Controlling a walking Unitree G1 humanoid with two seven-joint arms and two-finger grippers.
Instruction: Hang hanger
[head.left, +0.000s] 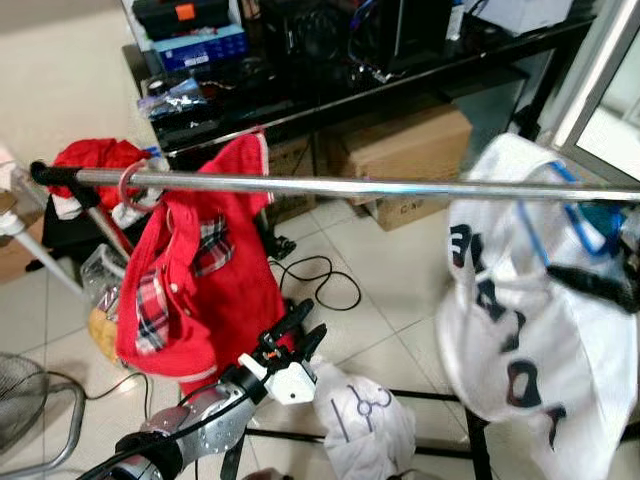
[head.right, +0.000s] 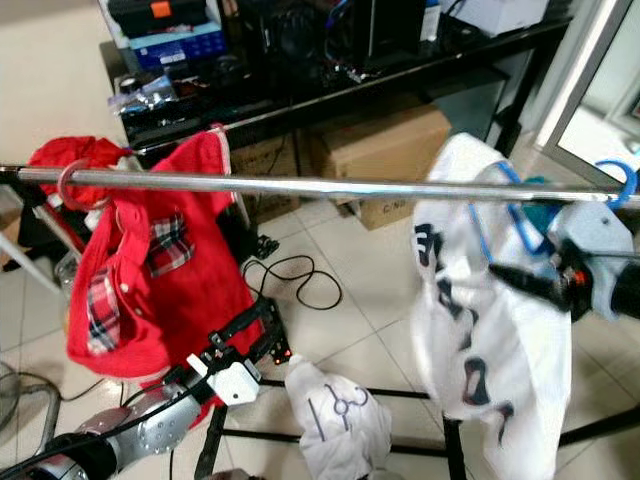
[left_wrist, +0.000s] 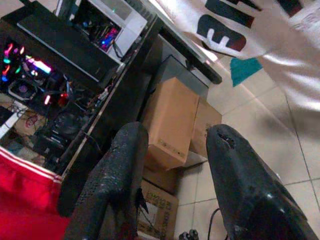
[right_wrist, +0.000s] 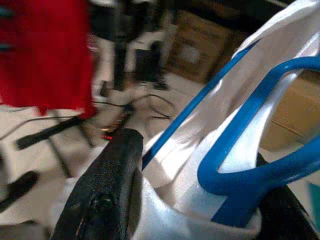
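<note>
While a glossy chrome rail (head.left: 400, 187) spans the scene, a blue plastic hanger (head.right: 520, 215) w/ a soft white printed shirt (head.right: 480, 340) is pinched by the right gripper (head.right: 530, 283) just under it; left gripper (head.left: 295, 335) is held spread, low, nr a red shirt (head.left: 200, 290).

Bare rail between two garments
The rail (head.left: 380, 187) lies free between red shirt (head.left: 200, 290) and white shirt (head.left: 520, 320)
</note>
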